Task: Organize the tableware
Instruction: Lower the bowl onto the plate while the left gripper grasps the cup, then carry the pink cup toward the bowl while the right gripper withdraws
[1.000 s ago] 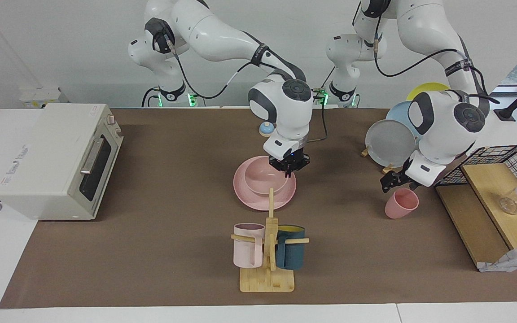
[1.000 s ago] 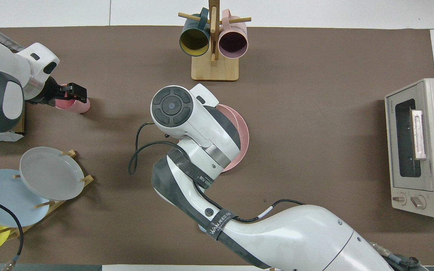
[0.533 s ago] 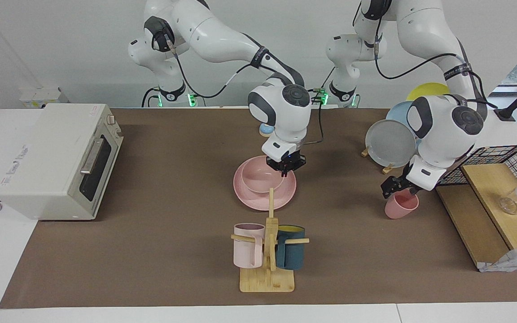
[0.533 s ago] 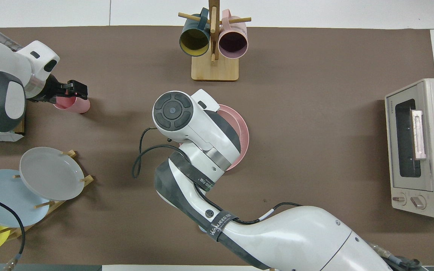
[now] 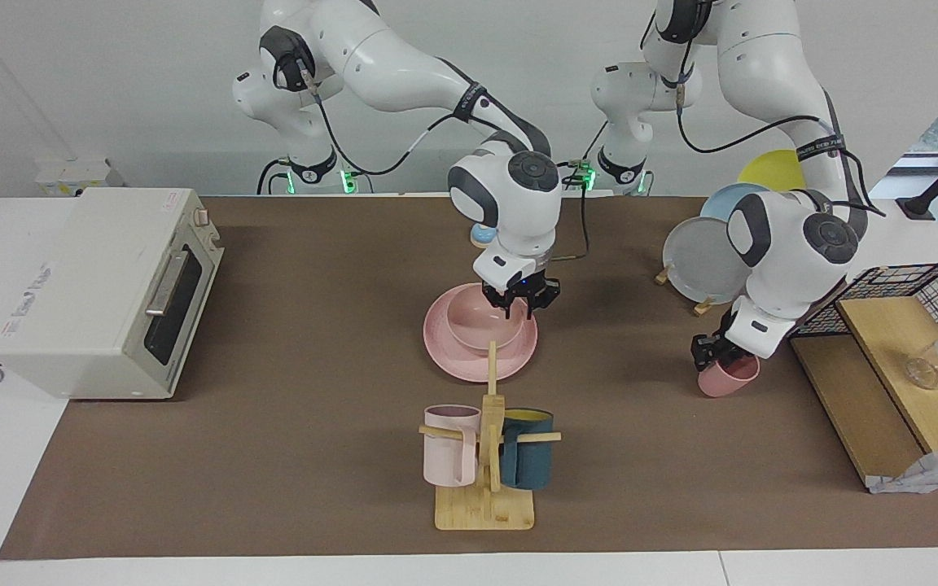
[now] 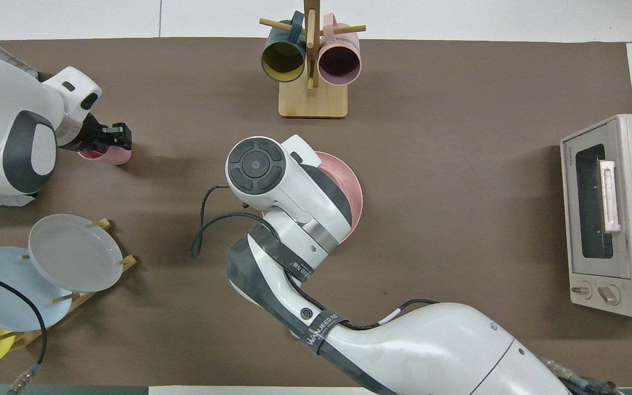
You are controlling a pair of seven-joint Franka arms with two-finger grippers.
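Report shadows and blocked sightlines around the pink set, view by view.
Facing view: soft shadows only; the right gripper over the bowl darkens the mat beside the plate; the left gripper overlaps the cup. Overhead view: the right arm hides the bowl and most of the plate.

Mug rack point(image 5: 485, 456) beside pink plate point(image 5: 453, 358)
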